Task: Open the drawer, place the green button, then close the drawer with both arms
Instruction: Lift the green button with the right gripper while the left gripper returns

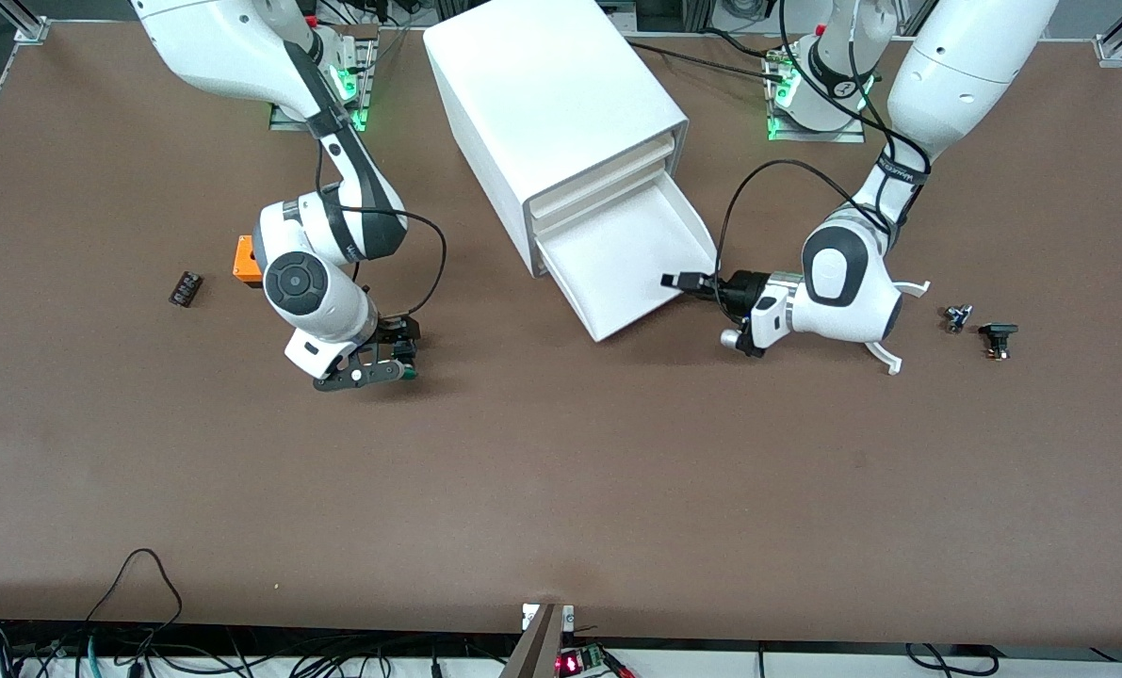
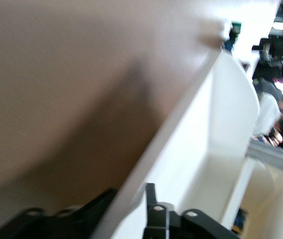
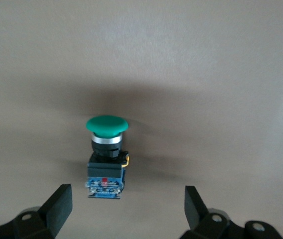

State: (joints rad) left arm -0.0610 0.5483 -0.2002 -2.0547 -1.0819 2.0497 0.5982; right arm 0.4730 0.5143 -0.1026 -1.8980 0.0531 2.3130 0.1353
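Note:
The white cabinet point(image 1: 561, 104) stands mid-table with its lowest drawer point(image 1: 631, 259) pulled out and empty. My left gripper point(image 1: 685, 281) is at the drawer's front corner. In the left wrist view its fingers point(image 2: 151, 196) straddle the drawer's front wall point(image 2: 181, 144), opening around it. The button point(image 1: 411, 374), with a green cap and a black body, lies on the table toward the right arm's end. My right gripper point(image 1: 397, 353) hovers low over it, open and empty. In the right wrist view the button point(image 3: 106, 149) lies just ahead of the wide-spread gripper point(image 3: 126, 209), untouched.
An orange cube point(image 1: 245, 259) sits beside the right arm's elbow, with a small black part point(image 1: 186, 288) farther toward the table's end. Two small dark parts point(image 1: 958, 317) point(image 1: 998, 337) lie near the left arm's wrist.

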